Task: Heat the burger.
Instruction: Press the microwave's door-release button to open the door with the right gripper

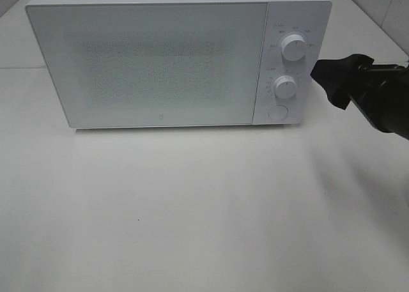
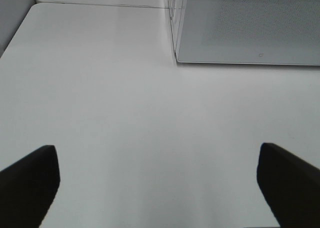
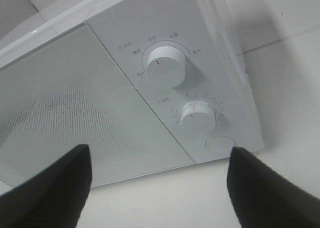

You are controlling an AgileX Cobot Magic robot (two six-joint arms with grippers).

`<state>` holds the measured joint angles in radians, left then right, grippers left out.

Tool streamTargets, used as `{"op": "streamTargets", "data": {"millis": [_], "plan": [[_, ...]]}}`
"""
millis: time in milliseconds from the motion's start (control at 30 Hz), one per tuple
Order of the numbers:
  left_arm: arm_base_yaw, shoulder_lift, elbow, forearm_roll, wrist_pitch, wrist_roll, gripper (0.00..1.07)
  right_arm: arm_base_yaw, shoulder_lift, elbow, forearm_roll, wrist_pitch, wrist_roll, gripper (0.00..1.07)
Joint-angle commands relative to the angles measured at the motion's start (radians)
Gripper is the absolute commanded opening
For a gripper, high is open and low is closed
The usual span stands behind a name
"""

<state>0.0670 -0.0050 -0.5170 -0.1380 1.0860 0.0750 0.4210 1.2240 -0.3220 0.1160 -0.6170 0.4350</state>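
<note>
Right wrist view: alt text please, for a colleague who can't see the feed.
A white microwave, door shut, fills the view, its control panel showing an upper dial, a lower dial and a round button below them. The two dark fingers of the right gripper stand open in front of it, holding nothing; no burger shows.

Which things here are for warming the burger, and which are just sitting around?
For the job: microwave, its upper knob, lower knob, round button, right gripper. The burger is not in view.
Just there: table, left gripper, open over it.
</note>
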Motion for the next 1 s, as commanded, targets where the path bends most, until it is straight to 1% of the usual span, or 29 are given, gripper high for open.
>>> {"op": "streamTargets", "data": {"millis": [33, 67, 100, 133, 167, 200, 233, 267, 300, 333, 367, 400, 533, 667, 733, 767, 833, 867, 933, 967, 1000], "plan": [[0.001, -0.013, 0.003, -0.006, -0.016, -0.004, 1.02, 0.003, 0.041, 0.001, 0.005, -0.037, 0.366, 0.67], [0.001, -0.013, 0.003, -0.006, -0.016, -0.004, 1.02, 0.003, 0.041, 0.001, 0.005, -0.037, 0.366, 0.67], [0.001, -0.013, 0.003, -0.006, -0.016, -0.004, 1.02, 0.003, 0.049, 0.001, 0.005, -0.039, 0.435, 0.63], [0.001, -0.013, 0.003, -0.006, -0.016, -0.004, 1.02, 0.003, 0.067, 0.001, 0.003, -0.039, 0.596, 0.55], [0.001, -0.013, 0.003, -0.006, -0.016, -0.004, 1.02, 0.003, 0.067, 0.001, 0.003, -0.039, 0.596, 0.55], [0.001, -0.013, 0.003, -0.006, -0.016, -0.004, 1.02, 0.003, 0.077, 0.001, 0.000, -0.037, 0.664, 0.44], [0.001, -0.013, 0.003, -0.006, -0.016, -0.004, 1.02, 0.003, 0.093, 0.001, 0.000, -0.037, 0.761, 0.37], [0.001, -0.013, 0.003, -0.006, -0.016, -0.004, 1.02, 0.003, 0.093, 0.001, 0.000, -0.037, 0.761, 0.37], [0.001, -0.013, 0.003, -0.006, -0.016, -0.004, 1.02, 0.003, 0.113, 0.001, 0.000, -0.037, 0.822, 0.22], [0.001, -0.013, 0.003, -0.006, -0.016, -0.004, 1.02, 0.003, 0.126, 0.001, 0.000, -0.036, 0.850, 0.14], [0.001, -0.013, 0.003, -0.006, -0.016, -0.004, 1.02, 0.003, 0.126, 0.001, 0.000, -0.036, 0.850, 0.14], [0.001, -0.013, 0.003, -0.006, -0.016, -0.004, 1.02, 0.003, 0.150, 0.001, 0.001, -0.036, 0.914, 0.00], [0.001, -0.013, 0.003, -0.006, -0.016, -0.004, 1.02, 0.003, 0.188, 0.001, 0.001, -0.046, 0.969, 0.00], [0.001, -0.013, 0.003, -0.006, -0.016, -0.004, 1.02, 0.003, 0.269, -0.006, 0.011, -0.106, 0.995, 0.00], [0.001, -0.013, 0.003, -0.006, -0.016, -0.004, 1.02, 0.003, 0.283, -0.008, 0.012, -0.125, 1.005, 0.00], [0.001, -0.013, 0.003, -0.006, -0.016, -0.004, 1.02, 0.003, 0.324, -0.019, 0.013, -0.150, 1.019, 0.00], [0.001, -0.013, 0.003, -0.006, -0.016, -0.004, 1.02, 0.003, 0.346, -0.026, 0.017, -0.159, 1.026, 0.00], [0.001, -0.013, 0.003, -0.006, -0.016, -0.004, 1.02, 0.003, 0.388, -0.046, 0.020, -0.182, 1.040, 0.00], [0.001, -0.013, 0.003, -0.006, -0.016, -0.004, 1.02, 0.003, 0.406, -0.055, 0.020, -0.190, 1.044, 0.00], [0.001, -0.013, 0.003, -0.006, -0.016, -0.004, 1.02, 0.003, 0.444, -0.085, 0.020, -0.201, 1.050, 0.00], [0.001, -0.013, 0.003, -0.006, -0.016, -0.004, 1.02, 0.003, 0.444, -0.085, 0.020, -0.201, 1.050, 0.00]]}}
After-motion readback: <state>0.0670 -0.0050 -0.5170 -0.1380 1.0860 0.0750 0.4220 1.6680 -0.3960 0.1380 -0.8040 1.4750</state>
